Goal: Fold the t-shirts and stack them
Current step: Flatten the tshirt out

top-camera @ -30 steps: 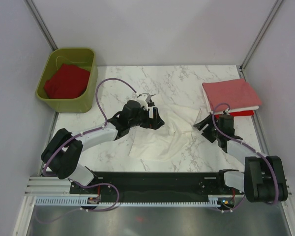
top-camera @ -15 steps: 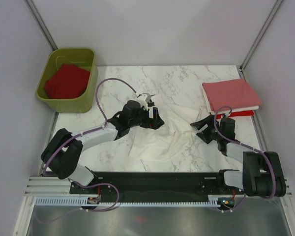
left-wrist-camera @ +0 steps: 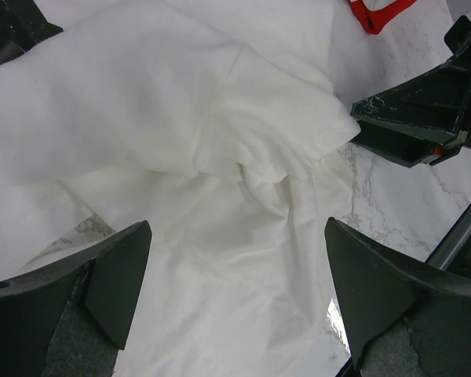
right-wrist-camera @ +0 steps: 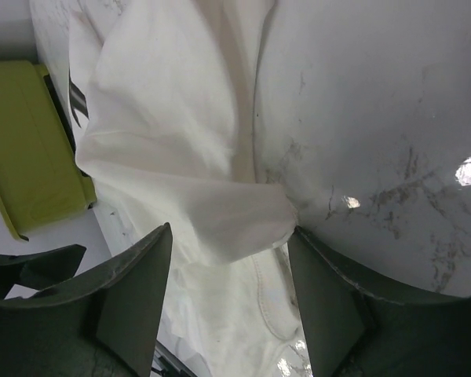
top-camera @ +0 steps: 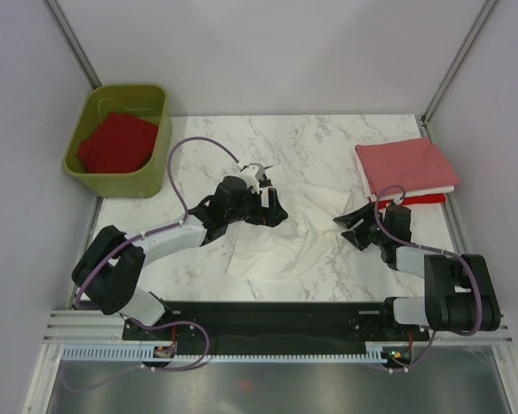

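A crumpled white t-shirt (top-camera: 285,237) lies on the marble table (top-camera: 311,147), and fills most of the left wrist view (left-wrist-camera: 180,126) and the left part of the right wrist view (right-wrist-camera: 180,126). My left gripper (top-camera: 274,212) is open over the shirt's left part, its jaws wide apart above the cloth (left-wrist-camera: 235,290). My right gripper (top-camera: 345,224) is open at the shirt's right edge, with a sleeve end (right-wrist-camera: 235,216) lying between its fingers. A folded salmon pink t-shirt (top-camera: 406,164) lies on a white one, with a red one (top-camera: 414,198) beneath, at the right. Another red t-shirt (top-camera: 116,142) lies in the tub.
An olive-green tub (top-camera: 104,172) stands at the back left corner. The stack of folded shirts sits close to the right table edge, just behind my right arm. A purple cable (top-camera: 177,164) loops over my left arm.
My right gripper has moved left, toward the white shirt's right edge. The left arm has barely moved.
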Controlling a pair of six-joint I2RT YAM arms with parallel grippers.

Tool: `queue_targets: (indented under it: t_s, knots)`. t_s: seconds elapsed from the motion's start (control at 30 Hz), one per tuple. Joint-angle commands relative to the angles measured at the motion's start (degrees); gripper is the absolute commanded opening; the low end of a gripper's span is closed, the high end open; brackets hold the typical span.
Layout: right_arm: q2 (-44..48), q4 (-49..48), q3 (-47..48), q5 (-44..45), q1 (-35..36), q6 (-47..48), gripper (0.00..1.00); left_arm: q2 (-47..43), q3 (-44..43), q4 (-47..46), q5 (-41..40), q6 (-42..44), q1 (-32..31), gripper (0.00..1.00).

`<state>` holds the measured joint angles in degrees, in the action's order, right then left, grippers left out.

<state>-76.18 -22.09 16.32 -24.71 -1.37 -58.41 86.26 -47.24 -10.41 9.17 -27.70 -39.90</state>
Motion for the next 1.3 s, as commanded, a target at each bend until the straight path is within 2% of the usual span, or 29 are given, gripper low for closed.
queue_targets:
  t_s: [0.0,0.13,0.17,0.2,0.27,0.3,0.33,0.47,0.6,0.8,0.9,1.13,1.17,1.27]
  knots:
    - [-2.48,0.73,0.73,1.77,0.22,0.58,0.68,-2.15,-1.71,-0.31,-0.64,2.22,-0.27,0.99]
    - [-3.71,1.51,2.66,3.09,0.31,1.28,0.57,-2.06,-1.80,-0.04,-0.99,2.22,-0.27,0.99]
    - [-4.75,1.78,3.54,3.09,0.31,1.89,0.50,-1.89,-1.80,-0.04,-1.00,2.22,-0.27,0.99]
    - [-5.11,1.87,4.77,3.26,0.40,2.07,0.36,-1.97,-1.89,0.04,-1.00,2.22,-0.27,0.99]
    - [-5.64,2.31,6.17,3.18,0.31,3.03,0.22,-1.88,-1.89,0.04,-1.08,2.22,-0.27,0.99]
    - [-5.47,3.44,8.36,4.05,0.57,3.82,0.04,-1.88,-1.89,0.13,-1.08,2.30,-0.27,0.99]
    - [-4.25,7.63,9.86,5.10,0.92,5.22,0.00,-1.80,-1.89,0.04,-1.17,2.30,-0.27,0.99]
    - [3.56,18.91,16.46,13.44,4.61,10.51,0.00,-1.79,-2.06,-0.04,-0.73,2.48,-0.27,0.99]
    - [12.18,28.56,23.38,16.53,7.69,13.14,0.00,-1.88,-1.97,-0.57,-0.64,2.92,-0.70,0.99]
    - [15.53,37.19,35.08,17.77,11.82,15.17,0.00,-2.76,-2.06,-1.80,-2.75,6.95,-4.38,0.99]
    - [16.50,39.56,37.64,18.03,13.05,14.73,0.00,-3.55,-1.89,-2.42,-5.12,10.02,-7.37,0.99]
    - [16.77,44.41,44.59,17.24,14.37,13.24,0.00,-4.26,-2.15,-1.71,-17.06,14.52,-12.21,0.99]
    - [16.86,44.67,45.46,16.72,14.37,12.71,0.00,-3.91,-2.24,-2.32,-22.13,14.78,-12.74,0.99]
    - [17.12,45.46,46.96,14.78,14.46,11.22,0.00,-0.93,-3.20,-3.64,-30.05,17.07,-14.59,0.99]
